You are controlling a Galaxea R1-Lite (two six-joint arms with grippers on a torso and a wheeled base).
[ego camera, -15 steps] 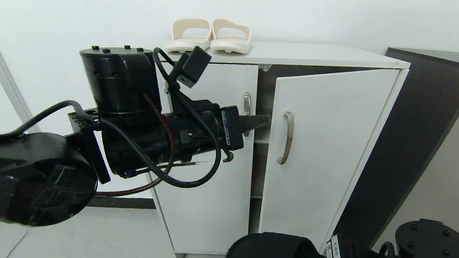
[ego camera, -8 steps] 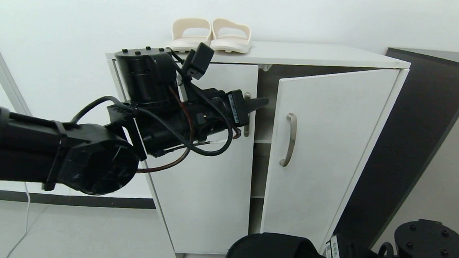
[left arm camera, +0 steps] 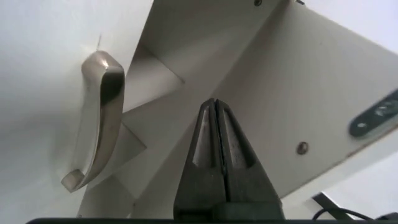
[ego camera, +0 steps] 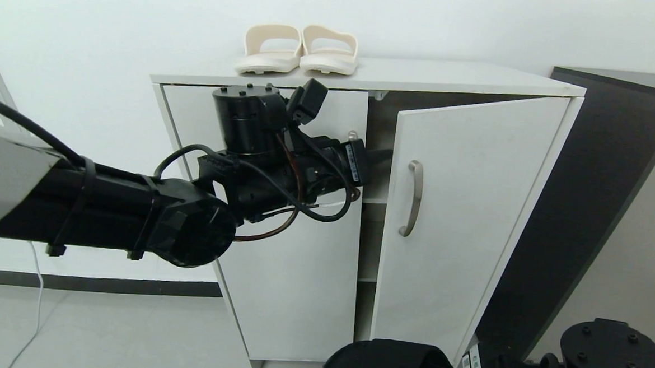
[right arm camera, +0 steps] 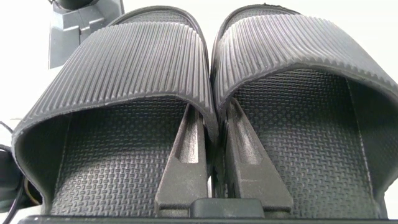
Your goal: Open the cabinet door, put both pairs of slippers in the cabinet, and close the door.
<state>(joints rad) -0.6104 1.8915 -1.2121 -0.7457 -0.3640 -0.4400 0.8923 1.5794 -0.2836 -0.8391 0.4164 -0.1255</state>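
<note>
**Black slippers held low, one cabinet door part way open**

A white wall (ego camera: 89,25) is behind the cabinet (ego camera: 451,78). A tall dark panel (ego camera: 601,193) stands just beside it on the right. A thin white cord (ego camera: 33,281) hangs down to the floor (ego camera: 129,330).

The left arm is stretched across the left door (ego camera: 294,283), which is shut. The left hand (left arm camera: 216,107) pokes into the dark gap between the two doors, near the left door's silver handle (left arm camera: 93,124). Its fingers are pressed together with nothing between them.

The right door (ego camera: 460,213) is open a little and has a curved silver handle (ego camera: 411,197).

The cream slippers (ego camera: 298,50) sit side by side on top of the cabinet, near the front edge.

The black slippers (right arm camera: 130,81) have ribbed straps and bumpy soles. They are low down in front of the cabinet. The right hand (right arm camera: 214,124) has one finger inside each slipper and squeezes the pair together.
</note>
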